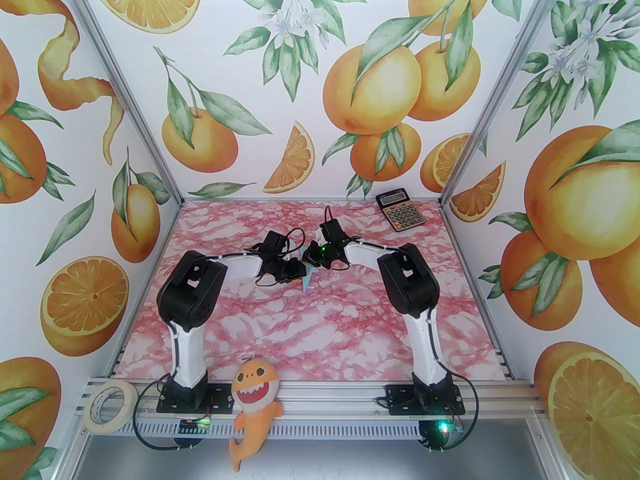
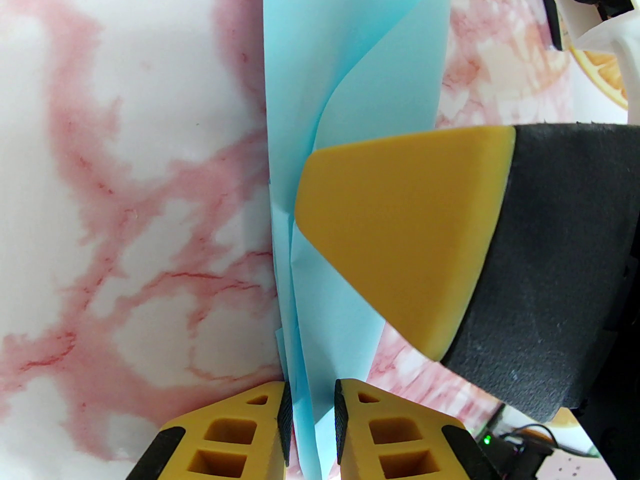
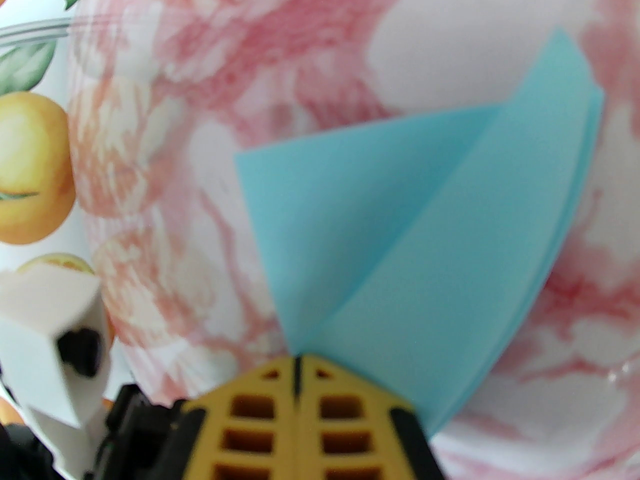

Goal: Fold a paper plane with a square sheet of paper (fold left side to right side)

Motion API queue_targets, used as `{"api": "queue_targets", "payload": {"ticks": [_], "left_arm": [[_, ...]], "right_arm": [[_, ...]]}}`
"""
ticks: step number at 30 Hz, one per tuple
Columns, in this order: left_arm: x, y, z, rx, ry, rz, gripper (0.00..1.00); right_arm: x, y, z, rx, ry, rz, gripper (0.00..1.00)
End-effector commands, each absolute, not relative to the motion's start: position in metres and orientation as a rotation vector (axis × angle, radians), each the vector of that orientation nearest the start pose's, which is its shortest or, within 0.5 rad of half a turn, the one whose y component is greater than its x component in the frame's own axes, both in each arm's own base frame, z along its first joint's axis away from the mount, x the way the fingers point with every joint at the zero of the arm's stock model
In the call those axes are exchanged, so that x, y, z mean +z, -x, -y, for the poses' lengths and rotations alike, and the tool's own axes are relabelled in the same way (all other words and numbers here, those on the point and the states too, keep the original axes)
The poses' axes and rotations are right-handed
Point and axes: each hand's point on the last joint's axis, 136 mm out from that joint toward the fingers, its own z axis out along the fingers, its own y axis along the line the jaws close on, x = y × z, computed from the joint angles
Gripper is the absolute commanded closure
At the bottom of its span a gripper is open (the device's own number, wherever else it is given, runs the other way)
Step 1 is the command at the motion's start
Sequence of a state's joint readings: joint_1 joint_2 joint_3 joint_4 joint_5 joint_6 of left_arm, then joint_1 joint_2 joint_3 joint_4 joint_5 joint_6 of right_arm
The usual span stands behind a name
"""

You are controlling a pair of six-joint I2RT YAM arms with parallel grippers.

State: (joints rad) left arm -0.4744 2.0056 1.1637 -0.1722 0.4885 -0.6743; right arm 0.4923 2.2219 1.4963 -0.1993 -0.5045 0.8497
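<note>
The pale blue sheet of paper (image 2: 350,93) is folded into a narrow, layered, pointed shape and held off the pink marble table (image 1: 320,328) at its middle. In the top view only its tip (image 1: 306,284) peeks out below the two wrists. My right gripper (image 3: 296,368) is shut on the paper (image 3: 425,248), which fans out beyond its yellow fingertips. One right finger (image 2: 400,238) shows large in the left wrist view, lying against the sheet. My left gripper (image 2: 311,413) straddles the paper's lower end, jaws a narrow gap apart with the layers running between them.
A black-and-gold calculator (image 1: 400,210) lies at the back right corner of the table. On the front rail sit a roll of tape (image 1: 110,405) and an orange plush shark (image 1: 255,403). Orange-print walls close in the left, right and back sides.
</note>
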Motion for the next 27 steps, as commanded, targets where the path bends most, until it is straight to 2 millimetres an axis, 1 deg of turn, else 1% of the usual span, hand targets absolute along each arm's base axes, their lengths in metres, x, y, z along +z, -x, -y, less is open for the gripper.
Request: {"api": "queue_targets", "payload": {"ticks": [1, 9, 12, 15, 19, 20, 23, 27], "left_arm": [[0.002, -0.363, 0.292, -1.004, 0.050, -2.814, 0.78], [-0.005, -0.361, 0.291, -0.981, 0.057, -2.843, 0.79], [-0.008, -0.360, 0.290, -0.972, 0.060, -2.853, 0.79], [-0.010, -0.359, 0.291, -0.966, 0.057, -2.858, 0.79], [-0.012, -0.359, 0.290, -0.959, 0.059, -2.865, 0.80], [-0.012, -0.359, 0.289, -0.955, 0.062, -2.867, 0.80], [-0.014, -0.358, 0.290, -0.953, 0.065, -2.871, 0.80], [-0.012, -0.359, 0.292, -0.963, 0.060, -2.864, 0.79]], "right_arm": [[0.020, -0.440, -0.328, 1.100, -0.276, -2.727, 0.96], [0.020, -0.439, -0.327, 1.103, -0.274, -2.725, 0.93], [0.024, -0.439, -0.328, 1.109, -0.263, -2.717, 0.89], [0.035, -0.441, -0.329, 1.119, -0.247, -2.692, 0.83], [0.053, -0.443, -0.327, 1.132, -0.228, -2.653, 0.71], [0.058, -0.443, -0.326, 1.136, -0.222, -2.641, 0.70], [0.064, -0.442, -0.326, 1.142, -0.212, -2.633, 0.69], [0.056, -0.442, -0.327, 1.144, -0.216, -2.655, 0.74]]}}
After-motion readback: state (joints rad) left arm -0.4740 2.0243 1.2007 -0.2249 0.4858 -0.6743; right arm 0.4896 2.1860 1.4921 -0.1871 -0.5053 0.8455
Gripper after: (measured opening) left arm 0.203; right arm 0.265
